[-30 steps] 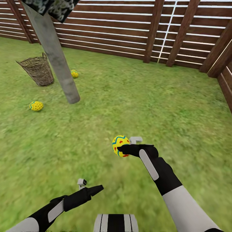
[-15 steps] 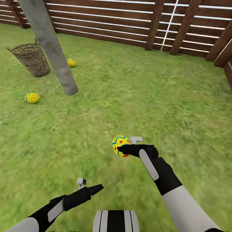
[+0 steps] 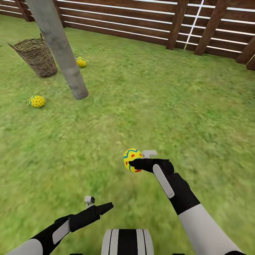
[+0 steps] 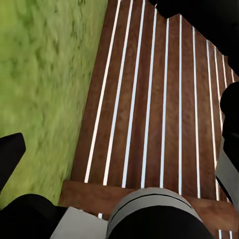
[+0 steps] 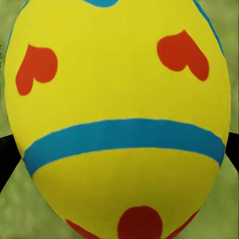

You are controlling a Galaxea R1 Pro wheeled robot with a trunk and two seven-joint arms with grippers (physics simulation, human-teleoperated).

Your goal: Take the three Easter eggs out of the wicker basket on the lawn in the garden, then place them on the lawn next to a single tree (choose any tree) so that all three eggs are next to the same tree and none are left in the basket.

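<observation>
Head view: the third egg (image 3: 132, 159) is carried toward the tree (image 3: 60, 49), clamped in the right gripper (image 3: 133, 164).
Two eggs (image 3: 37, 101) (image 3: 81, 62) lie on the lawn (image 3: 148, 106) near the trunk, beside the wicker basket (image 3: 34, 56). The egg should be lowered close to the trunk base and released gently against rolling. The left gripper (image 3: 102, 206) holds nothing; its opening cannot be judged.

Egg one (image 3: 132, 160): yellow, blue zigzag, red marks, pinched in my right gripper (image 3: 131, 164) above the lawn (image 3: 177, 106) | egg two (image 3: 37, 101): on grass near the grey tree trunk (image 3: 60, 49) | egg three (image 3: 81, 62): on grass just behind trunk | wicker basket (image 3: 35, 56): tilted beside trunk, contents unclear.
</observation>
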